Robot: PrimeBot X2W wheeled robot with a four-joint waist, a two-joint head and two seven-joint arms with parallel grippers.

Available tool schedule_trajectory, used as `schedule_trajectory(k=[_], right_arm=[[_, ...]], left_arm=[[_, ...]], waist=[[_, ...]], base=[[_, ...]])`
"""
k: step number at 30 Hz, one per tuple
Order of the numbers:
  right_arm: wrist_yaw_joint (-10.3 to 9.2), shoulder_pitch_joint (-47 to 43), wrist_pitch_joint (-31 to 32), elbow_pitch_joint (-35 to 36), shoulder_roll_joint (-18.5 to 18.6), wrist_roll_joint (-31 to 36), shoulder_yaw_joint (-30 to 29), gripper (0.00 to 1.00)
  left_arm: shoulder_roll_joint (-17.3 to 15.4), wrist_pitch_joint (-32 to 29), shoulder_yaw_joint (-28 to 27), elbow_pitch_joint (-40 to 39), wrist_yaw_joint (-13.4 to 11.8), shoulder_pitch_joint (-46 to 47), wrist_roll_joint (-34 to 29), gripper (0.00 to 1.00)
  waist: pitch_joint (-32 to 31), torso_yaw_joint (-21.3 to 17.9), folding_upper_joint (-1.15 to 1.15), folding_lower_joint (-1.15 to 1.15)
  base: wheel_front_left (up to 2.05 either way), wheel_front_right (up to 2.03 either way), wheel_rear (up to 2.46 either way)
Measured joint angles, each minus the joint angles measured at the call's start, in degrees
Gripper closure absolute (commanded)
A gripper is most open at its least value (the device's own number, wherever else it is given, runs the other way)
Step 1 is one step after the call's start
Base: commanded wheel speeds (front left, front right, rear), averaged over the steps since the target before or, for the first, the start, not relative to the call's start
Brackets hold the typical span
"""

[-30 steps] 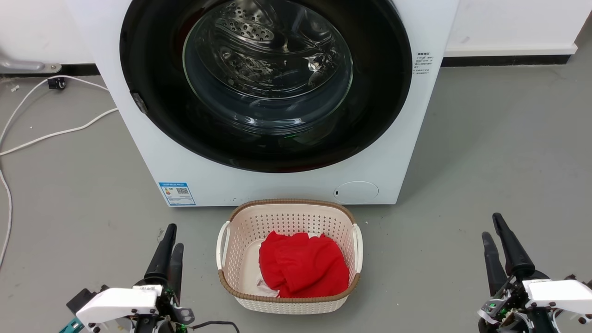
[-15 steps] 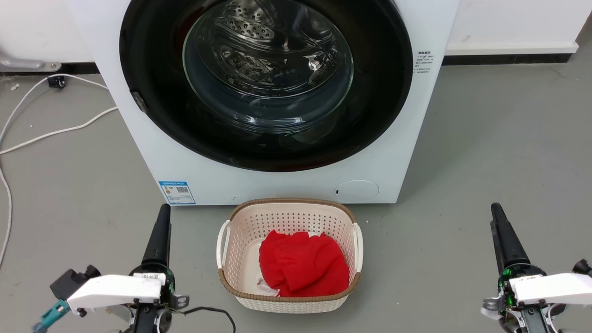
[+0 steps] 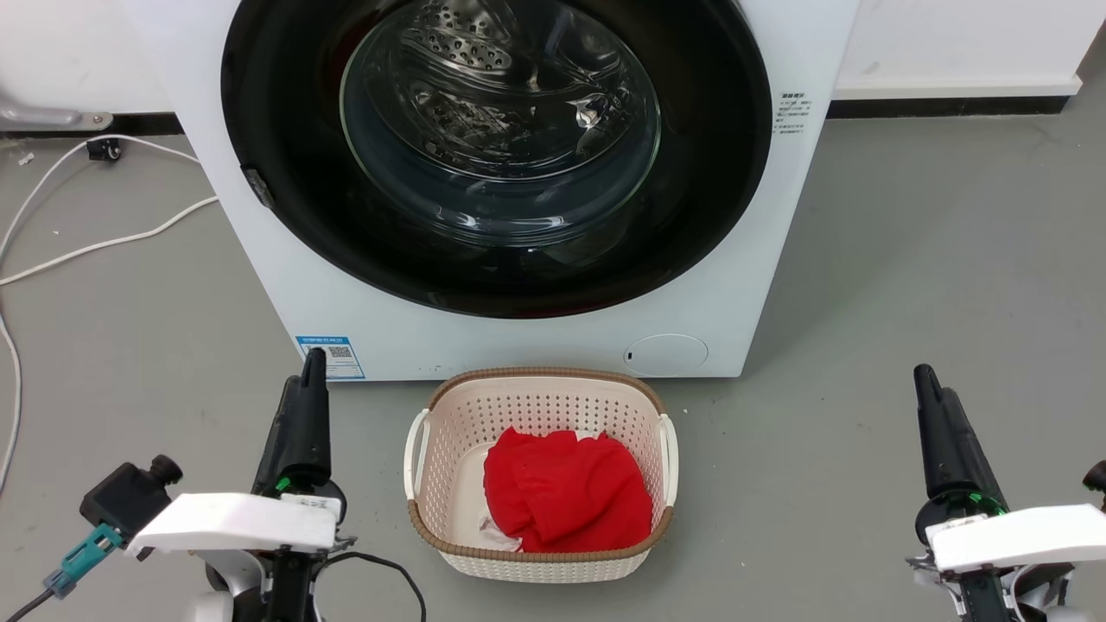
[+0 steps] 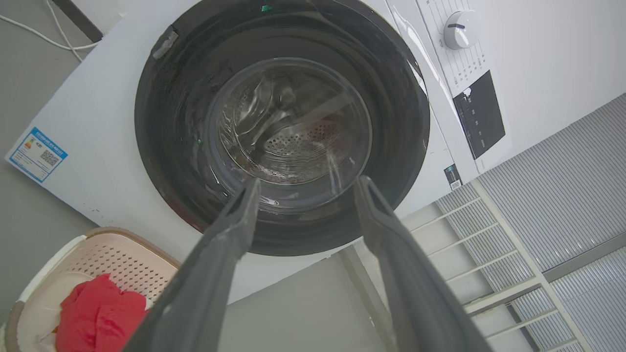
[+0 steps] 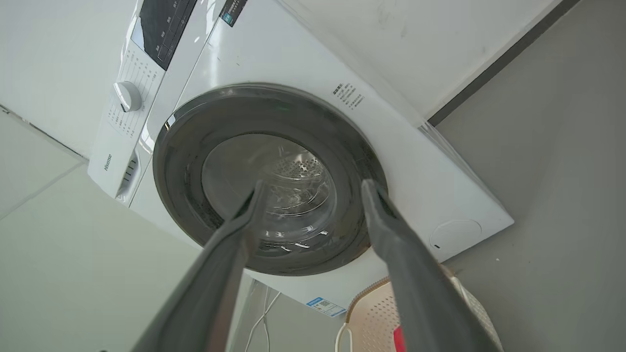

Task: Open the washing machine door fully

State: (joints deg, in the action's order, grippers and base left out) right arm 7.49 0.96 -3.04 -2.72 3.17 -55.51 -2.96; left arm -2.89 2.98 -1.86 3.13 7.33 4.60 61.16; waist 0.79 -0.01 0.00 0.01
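The washing machine (image 3: 484,345) is a white front-loader that fills the upper middle of the head view. Its washing machine door (image 3: 501,147) is a glossy black round with a clear glass bowl, lying flush against the front. My left gripper (image 3: 313,367) is low on the left with its tip in front of the blue label (image 3: 341,356), well short of the door. My right gripper (image 3: 924,380) hovers over the floor at the lower right. In the wrist views the left gripper (image 4: 308,182) and right gripper (image 5: 314,185) stand open and empty, framing the door (image 4: 288,127) (image 5: 288,171).
A cream laundry basket (image 3: 544,377) with a red cloth (image 3: 566,501) stands on the grey floor right before the machine, between my arms. White cables (image 3: 104,250) trail over the floor at the left. A round flap (image 3: 665,355) sits low on the machine's front.
Both grippers have moved up the head view toward the machine and rolled, so their fingers now line up edge-on. The door has not moved.
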Motion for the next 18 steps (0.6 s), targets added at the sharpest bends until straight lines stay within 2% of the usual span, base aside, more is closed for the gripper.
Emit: schedule_trajectory(k=[11, 18], right_arm=[[0.00, -1.3, -2.0, 1.9, 0.0, 12.8, 0.6, 0.00], [0.00, -2.4, -3.1, 2.0, 0.0, 19.2, 0.8, 0.00]], left_arm=[[0.0, 1.9, 1.9, -1.2, -0.3, -0.1, -15.3, 0.00], [0.0, 3.2, 3.4, -1.4, -1.2, -0.5, -22.7, 0.00]], waist=[[0.1, 0.0, 0.00, 0.00], [0.0, 0.0, 0.00, 0.00]], base=[[0.00, 0.00, 0.00], [0.00, 0.00, 0.00]])
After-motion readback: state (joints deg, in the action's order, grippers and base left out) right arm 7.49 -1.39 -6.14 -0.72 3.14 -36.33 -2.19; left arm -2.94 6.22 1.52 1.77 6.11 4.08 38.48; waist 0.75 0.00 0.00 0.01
